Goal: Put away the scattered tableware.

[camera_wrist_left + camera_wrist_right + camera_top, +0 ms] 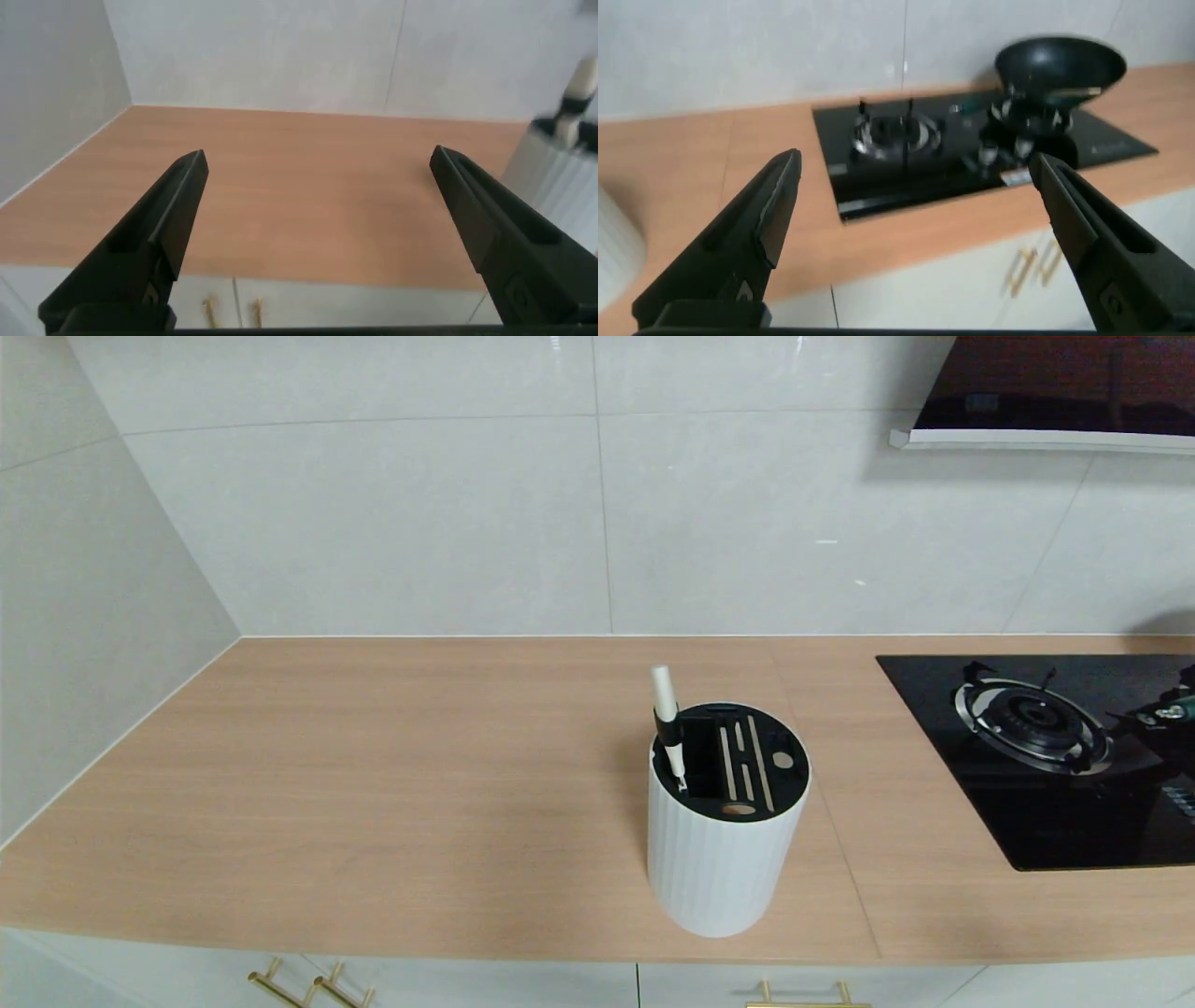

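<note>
A white ribbed cylindrical utensil holder (725,831) with a black slotted top stands on the wooden counter near its front edge. A utensil with a white handle (665,709) sticks up from the holder's left compartment. The holder (561,177) and the handle (581,89) also appear in the left wrist view. My left gripper (318,168) is open, held off the counter's front edge, level with the counter's left part, with nothing between its fingers. My right gripper (910,168) is open too, off the front edge, facing the stove, with the holder's side (615,247) at the frame's border.
A black glass gas stove (1055,747) is set into the counter (420,784) at the right; a dark wok (1060,67) sits on its far burner. Tiled walls close the back and left. Drawers with gold handles (313,987) lie below the counter.
</note>
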